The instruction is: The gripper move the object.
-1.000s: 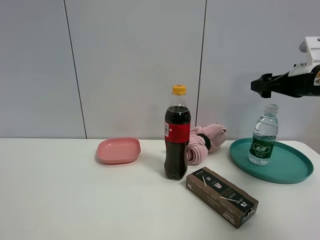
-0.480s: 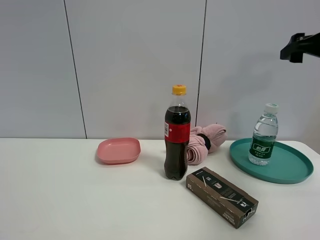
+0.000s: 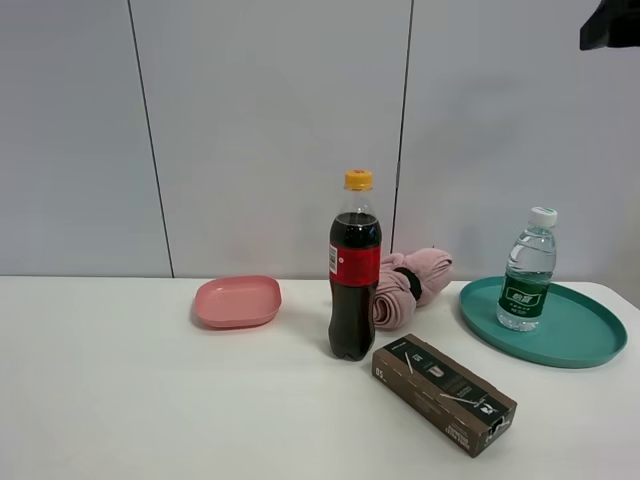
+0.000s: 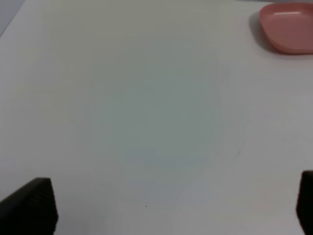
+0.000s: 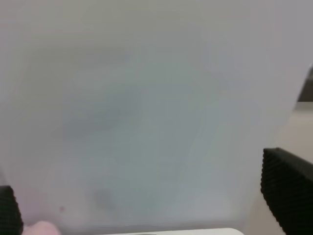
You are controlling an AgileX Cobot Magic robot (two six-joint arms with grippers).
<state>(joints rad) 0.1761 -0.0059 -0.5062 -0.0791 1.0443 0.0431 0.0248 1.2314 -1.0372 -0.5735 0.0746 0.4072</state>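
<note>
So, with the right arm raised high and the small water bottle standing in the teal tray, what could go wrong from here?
1. The water bottle stands upright, tall and narrow, near the rim of the teal tray; a sideways bump on approach could tip it.
2. The right gripper is almost out of the high view, and its wrist camera shows mostly blank wall, so it must realign before descending.
3. The pink cloth and cola bottle stand nearby, so a leftward move may strike them.

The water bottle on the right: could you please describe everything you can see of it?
The water bottle is small and of clear plastic, with a white cap and a green label low on its body. It looks full, or nearly so. It stands upright, capped, on the left part of the teal tray, touching only the tray. No gripper is near it; the right gripper is high above, at the picture's top corner.
</note>
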